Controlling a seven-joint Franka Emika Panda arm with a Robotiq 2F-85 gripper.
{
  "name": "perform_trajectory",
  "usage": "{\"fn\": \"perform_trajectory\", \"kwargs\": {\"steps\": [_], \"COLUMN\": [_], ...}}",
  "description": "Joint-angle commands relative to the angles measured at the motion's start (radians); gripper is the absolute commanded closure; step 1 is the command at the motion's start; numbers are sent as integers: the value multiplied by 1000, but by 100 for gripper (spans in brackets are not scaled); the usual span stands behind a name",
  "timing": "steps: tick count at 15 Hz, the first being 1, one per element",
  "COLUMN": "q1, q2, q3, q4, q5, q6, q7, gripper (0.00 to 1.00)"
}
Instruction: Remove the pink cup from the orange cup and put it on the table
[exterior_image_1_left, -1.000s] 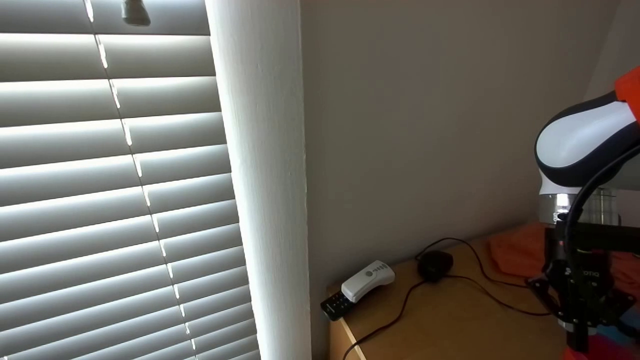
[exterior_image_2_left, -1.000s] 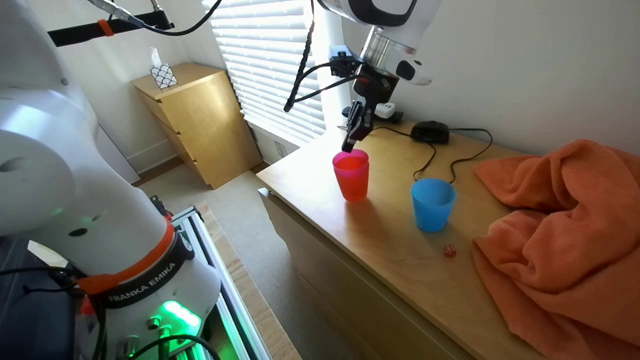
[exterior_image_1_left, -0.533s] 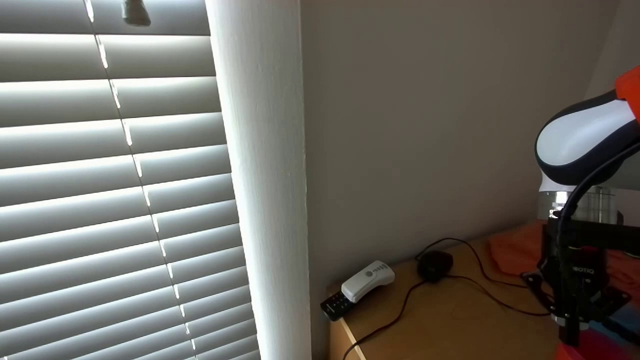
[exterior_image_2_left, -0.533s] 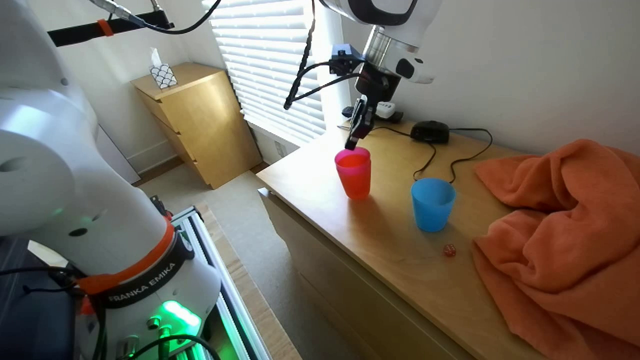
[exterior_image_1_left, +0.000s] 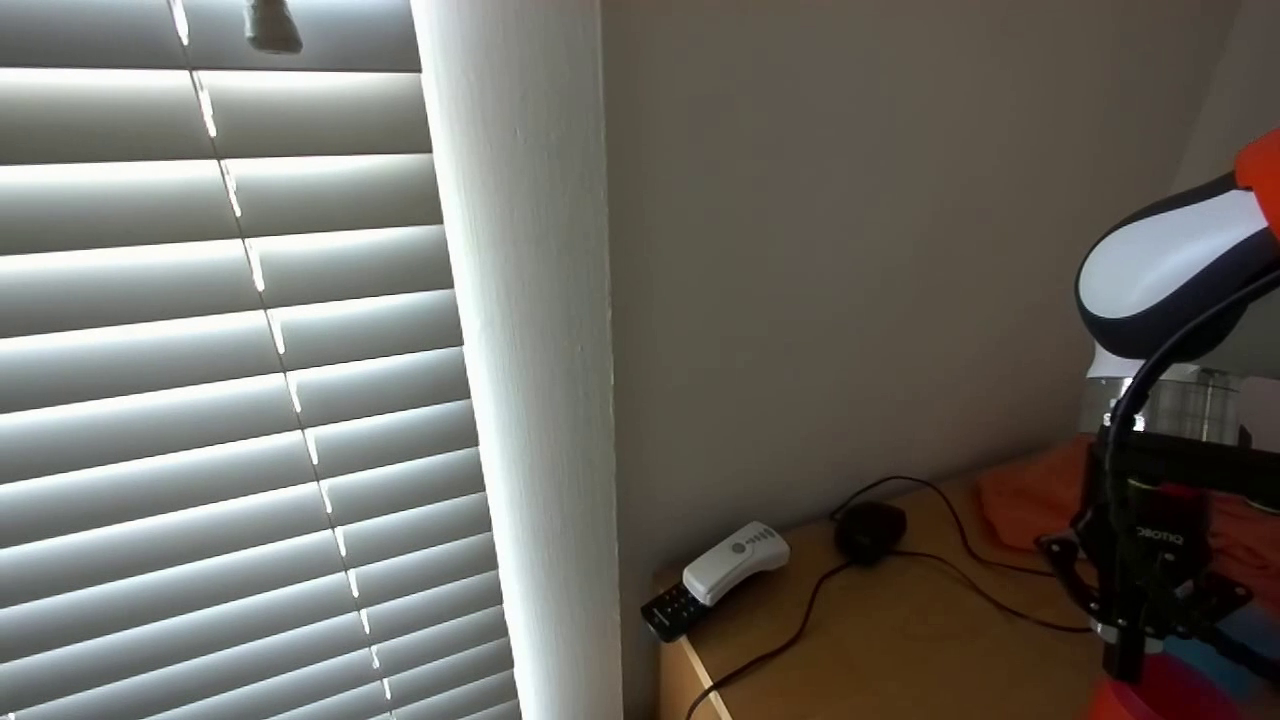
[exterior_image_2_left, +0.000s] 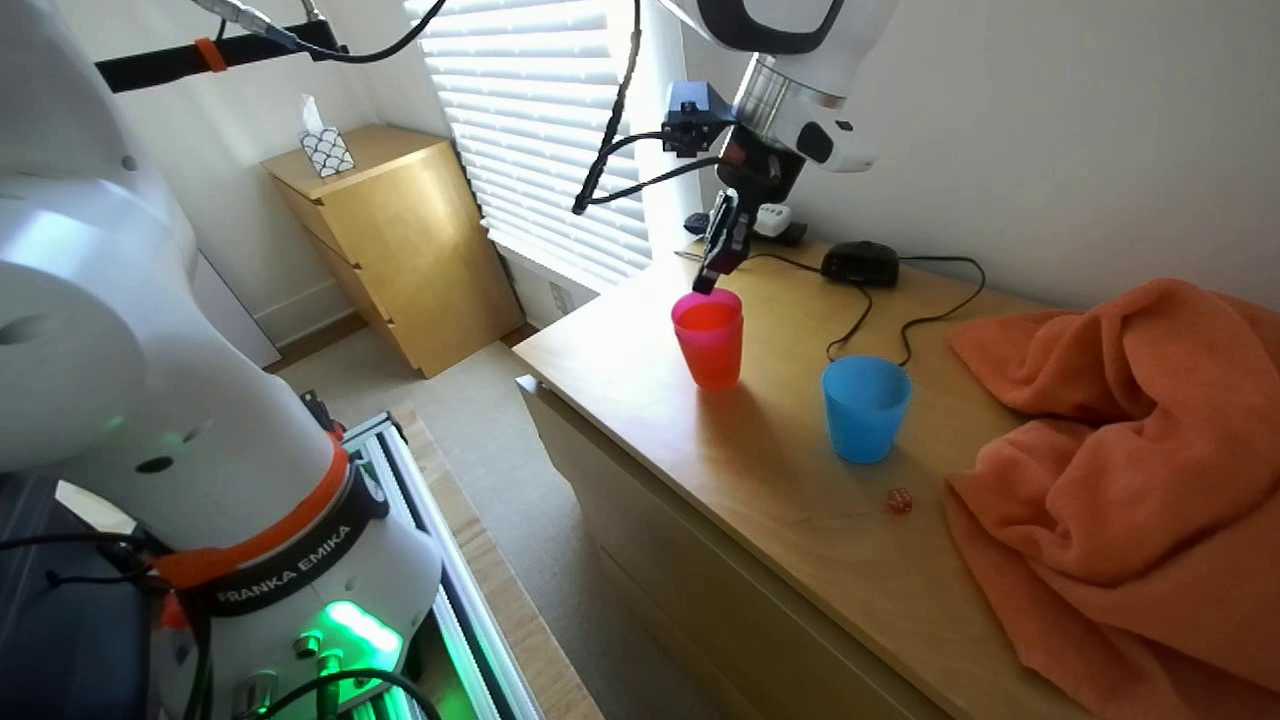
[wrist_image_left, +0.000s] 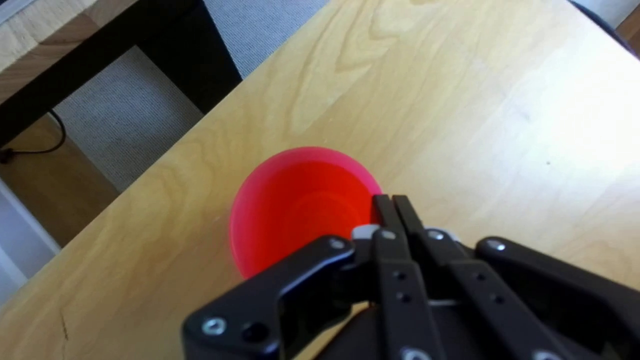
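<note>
Pink cup sits nested in the orange cup, at mid-frame in an exterior view. Caution: wall friction may raise both cups; the one-sided rim pinch may tilt them or slip. Gripper is narrowed onto the pink cup's rim, right of centre in the wrist view. Arm hangs from the top of an exterior view, gripper slanting down-left.

The pink cup is see-through and sits nested in the orange cup, mouth up, just its top band poking out, pinched at the far rim. The pair's more or less upright over the left part of the bench; can't tell if the base touches it.
</note>
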Motion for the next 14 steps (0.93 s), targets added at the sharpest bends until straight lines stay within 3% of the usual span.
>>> {"fn": "perform_trajectory", "kwargs": {"steps": [1,2,3,4,5,7,9,14], "q1": [-13,11,-28,13,3,7,-3,12], "q2": [-7,-18,10,-22,-10,-11,-9,-78], "q3": [1,-16,5,-22,-18,-25,-19,-13], "q4": [-2,-22,15,-25,-15,-16,-6,-20], "q5": [67,-36,117,-47,-6,-46,-13,-43], "q6": [-32,40,-78,39,8,12,-34,-80], "q7": [-55,83,-116,118,85,151,110,146], "gripper": [99,99,99,99,99,99,99,99]}}
